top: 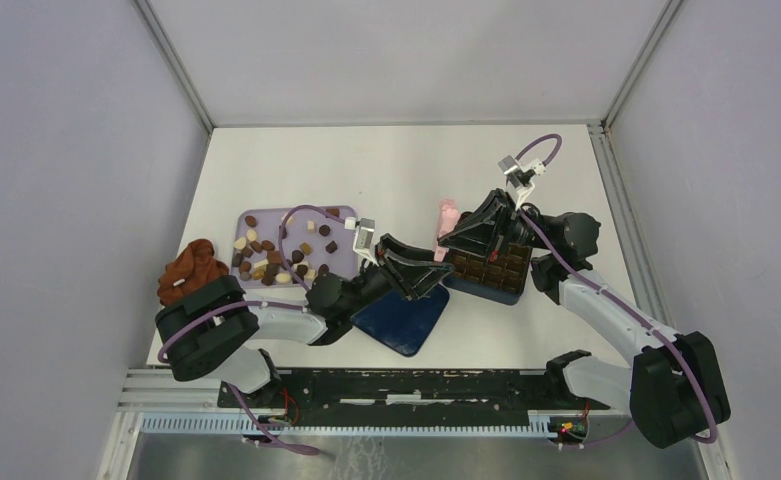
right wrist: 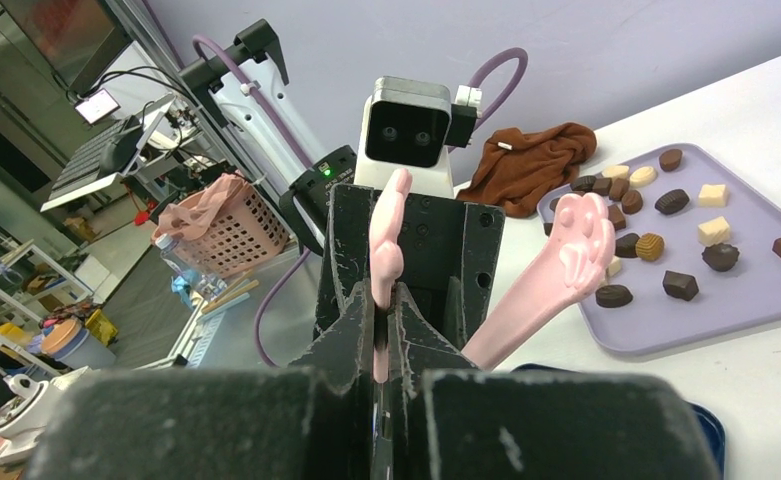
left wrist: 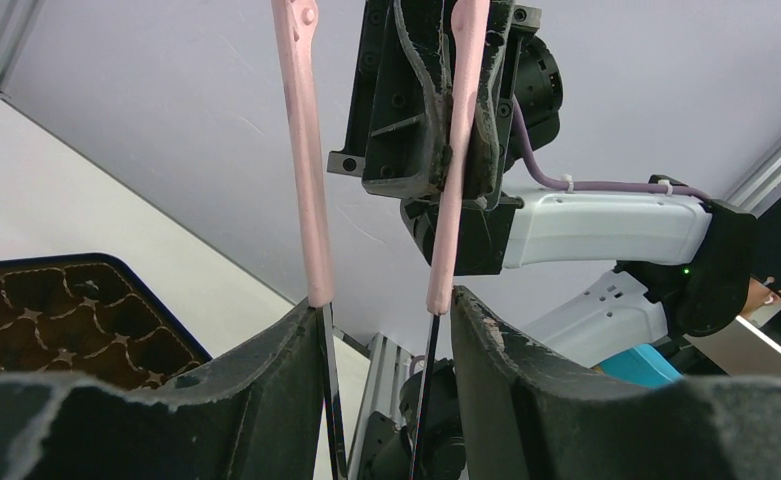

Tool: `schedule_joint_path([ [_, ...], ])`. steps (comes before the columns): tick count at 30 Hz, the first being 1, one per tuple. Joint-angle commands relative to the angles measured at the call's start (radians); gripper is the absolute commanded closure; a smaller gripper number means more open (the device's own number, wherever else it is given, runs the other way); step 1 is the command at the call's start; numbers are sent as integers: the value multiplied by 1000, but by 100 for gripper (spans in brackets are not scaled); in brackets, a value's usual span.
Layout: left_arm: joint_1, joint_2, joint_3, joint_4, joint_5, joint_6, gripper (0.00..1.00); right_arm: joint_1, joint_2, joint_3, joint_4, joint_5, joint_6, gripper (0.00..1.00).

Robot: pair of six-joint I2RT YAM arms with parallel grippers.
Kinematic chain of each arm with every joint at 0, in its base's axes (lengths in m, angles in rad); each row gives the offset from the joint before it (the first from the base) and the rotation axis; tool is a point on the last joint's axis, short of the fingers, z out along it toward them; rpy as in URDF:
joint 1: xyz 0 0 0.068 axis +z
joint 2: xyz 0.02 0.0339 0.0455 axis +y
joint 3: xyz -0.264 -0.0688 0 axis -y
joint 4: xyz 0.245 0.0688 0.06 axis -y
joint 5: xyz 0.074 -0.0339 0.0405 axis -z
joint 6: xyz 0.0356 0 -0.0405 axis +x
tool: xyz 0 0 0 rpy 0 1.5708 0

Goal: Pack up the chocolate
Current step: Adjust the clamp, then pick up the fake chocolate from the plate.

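Nearest the arm bases, a dark blue lid (top: pixel 401 322) lies flat on the white tabletop (top: pixel 386 170). Just past it the two arms meet over the middle. The left gripper (left wrist: pixel 381 310) has its jaws apart, one on the outside of each arm of the pink tongs (left wrist: pixel 306 150). The arms run close along the jaws' inner edges, and whether the jaws press on them I cannot tell. Facing it, the right gripper (right wrist: pixel 384 340) has its jaws together, clamped on one arm of the tongs, while the other arm splays free to the side with its ribbed pink tip in the air. Below the right gripper sits a dark box with a brown moulded insert (left wrist: pixel 76 320) of small cups.

The chocolate (right wrist: pixel 650 246) is farther over on the left arm's side, loose on a lavender tray (right wrist: pixel 746 290) and apart from both grippers. The pieces are small and scattered. Some are glossy dark brown ovals and rounds, some are mid-brown squares, some are cream-white blocks, and one is a ribbed caramel-coloured dome. A few touch one another; most lie singly. Beside the tray's outer end a reddish-brown cloth (right wrist: pixel 531 160) lies crumpled
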Motion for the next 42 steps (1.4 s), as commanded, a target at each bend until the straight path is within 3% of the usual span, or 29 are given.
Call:
schedule_joint_path([
  [1, -3, -5, 26, 103, -16, 44, 47, 3, -17, 16, -20, 11, -36, 94],
  [20, -2, -47, -5, 91, -27, 32, 54, 1, -30, 19, -87, 10, -100, 81],
  [30, -2, -131, 5, -70, -47, 11, 54, 1, -40, 24, -137, 2, -159, 60],
  [42, 9, -195, -3, -197, -82, -63, 57, -2, -77, 44, -151, -43, -199, 42],
])
